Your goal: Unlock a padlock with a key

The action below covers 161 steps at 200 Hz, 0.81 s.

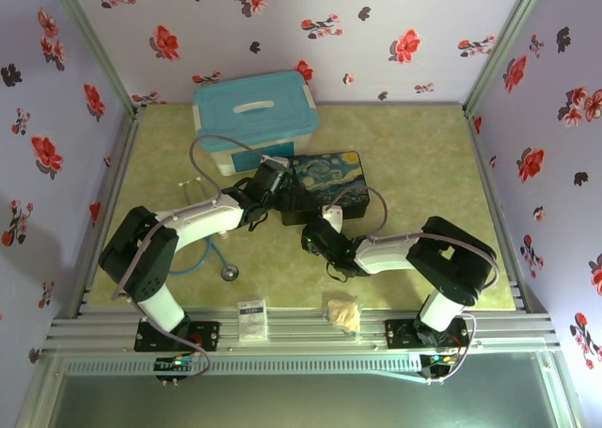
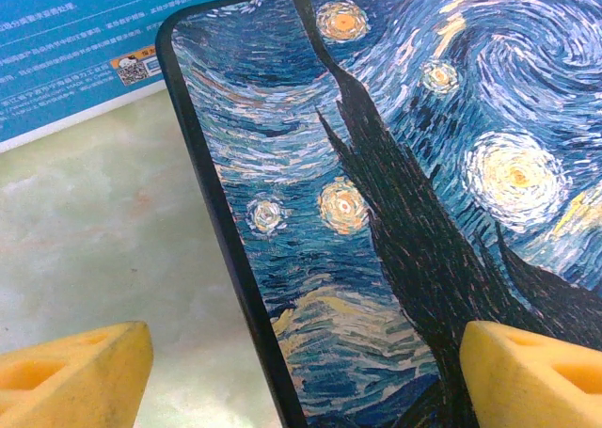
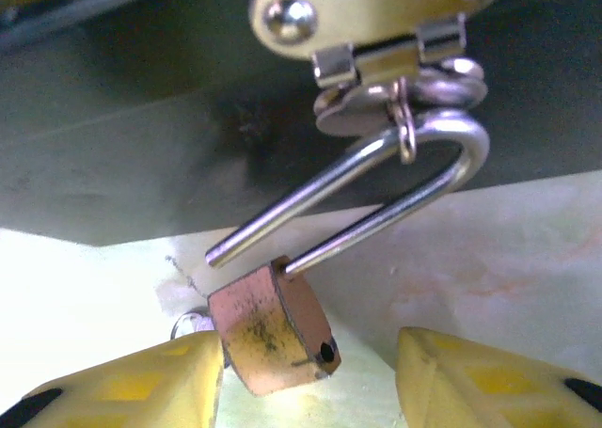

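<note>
The brass padlock [image 3: 273, 334] hangs from the hasp [image 3: 386, 56] on the front of the starry-night tin box [image 1: 329, 179]. Its silver shackle [image 3: 442, 165] stands out of the body on one side, the free end [image 3: 214, 255] bare. My right gripper [image 3: 310, 372] is open around the padlock body: the left finger [image 3: 141, 386] touches it, while the right finger [image 3: 489, 381] stands apart. A small silver ring [image 3: 182, 323] peeks out behind the body; the key is hidden. My left gripper [image 2: 306, 372] is open above the tin's left edge [image 2: 235, 259], holding nothing.
A white bin with a blue lid [image 1: 254, 118] stands behind the tin. A stethoscope head [image 1: 229, 273] lies under the left arm. A white packet [image 1: 252, 320] and a crumpled beige lump [image 1: 343, 313] rest at the near edge. Flowered walls [image 1: 527, 146] enclose the table.
</note>
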Available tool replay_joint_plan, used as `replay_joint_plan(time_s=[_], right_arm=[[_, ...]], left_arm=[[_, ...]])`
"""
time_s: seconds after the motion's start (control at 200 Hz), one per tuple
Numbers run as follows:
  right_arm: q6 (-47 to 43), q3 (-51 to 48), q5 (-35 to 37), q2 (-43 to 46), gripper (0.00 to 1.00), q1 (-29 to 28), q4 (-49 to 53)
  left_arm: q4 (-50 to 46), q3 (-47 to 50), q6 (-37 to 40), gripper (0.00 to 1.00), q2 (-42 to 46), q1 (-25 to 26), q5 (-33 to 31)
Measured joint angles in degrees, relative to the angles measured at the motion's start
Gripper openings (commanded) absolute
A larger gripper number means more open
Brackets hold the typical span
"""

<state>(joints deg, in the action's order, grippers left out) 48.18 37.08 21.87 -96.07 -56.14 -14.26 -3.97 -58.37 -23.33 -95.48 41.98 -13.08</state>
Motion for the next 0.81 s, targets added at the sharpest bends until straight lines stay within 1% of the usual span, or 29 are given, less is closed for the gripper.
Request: replay_joint_plan(time_s=[0.12,0.22,0.375,0.52,0.595,0.68,0.805], right_arm=[[0.0,0.8,0.6,-1.1,0.39,0.0,-0.6],[0.4,0.8,0.4,-2.0,0.29,0.0,-3.0],[2.7,-0.6,-0.7,-2.8,0.17,0.6,-8.6],[5.0,-3.2,-2.0,-2.7,0.08,1.0,-14.0],[6.5,-5.8,-3.0,-2.5,0.03,1.2,-18.8],[8.0,-9.3,-5.0,-2.4,0.00,1.8,-25.6],[9.7,-13.6,-8.8,-2.5,0.00,3.1,-34.2]], left_arm=[[0.0,0.0,0.0,0.85,0.0,0.0,0.0],[0.0,0.0,0.0,0.85,0.0,0.0,0.0],[-0.1,0.0,0.0,0.85,0.0,0.0,0.0],[-0.2,-0.1,0.0,0.85,0.0,0.0,-0.4],[-0.2,-0.1,0.0,0.85,-0.1,0.0,-0.4],[-0.2,-0.1,0.0,0.85,-0.1,0.0,-0.4],[-0.2,-0.2,0.0,0.85,-0.3,0.0,-0.4]])
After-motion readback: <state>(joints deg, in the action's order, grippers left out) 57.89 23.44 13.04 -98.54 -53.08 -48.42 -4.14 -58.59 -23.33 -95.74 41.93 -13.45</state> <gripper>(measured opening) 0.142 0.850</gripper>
